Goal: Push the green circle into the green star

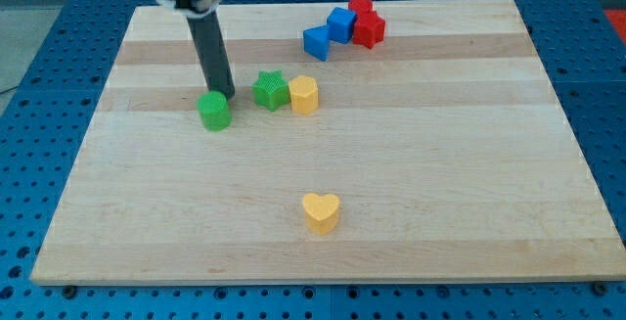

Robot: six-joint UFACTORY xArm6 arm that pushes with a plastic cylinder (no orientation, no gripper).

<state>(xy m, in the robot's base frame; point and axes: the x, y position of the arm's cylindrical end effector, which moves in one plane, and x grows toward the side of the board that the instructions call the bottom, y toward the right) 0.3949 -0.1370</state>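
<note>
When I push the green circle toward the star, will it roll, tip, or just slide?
Probably slide: the green circle looks like a short, squat cylinder standing on its flat end on the smooth wooden board, so tipping seems unlikely. Its round side may let it slip off my tip, which sits at its upper-right edge. The green star lies close on the view's right.
</note>
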